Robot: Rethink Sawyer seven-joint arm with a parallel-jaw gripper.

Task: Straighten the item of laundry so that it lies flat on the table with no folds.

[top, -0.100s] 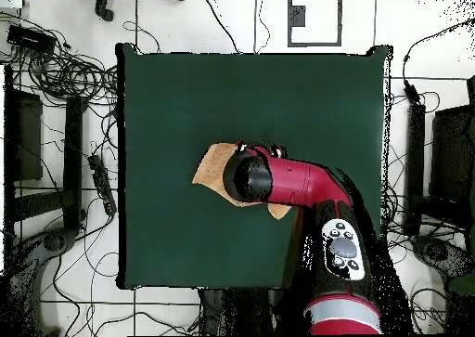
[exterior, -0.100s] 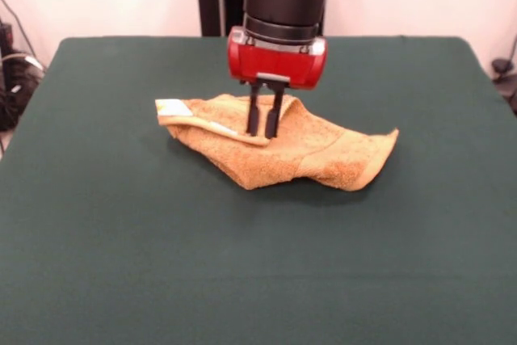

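Where your arm comes straight down over the middle of the worktop [exterior, -0.100s: 97, 240], the end effector [exterior, -0.100s: 264, 132] stands upright with its two dark fingers [exterior, -0.100s: 253, 115] set narrowly, a slim gap between them, their tips down at the cloth. You cannot tell from the front view whether they actually pinch a fold or only touch it. The item of laundry [exterior, -0.100s: 315, 155] lies bunched near the centre of the worktop, not flat: its end on the picture's left is doubled over into a pale, smoother band [exterior, -0.100s: 212, 125] with a small white label [exterior, -0.100s: 172, 107] at the tip, and the fingers meet the towel just beside that folded edge. The opposite end tapers to a raised corner [exterior, -0.100s: 392, 136] that curls up off the green surface. A ridge runs across the towel behind the fingers. From overhead you see the red arm [top, -0.100s: 297, 187] covering most of the towel, leaving only a tan lobe at one side and a small corner at the other.
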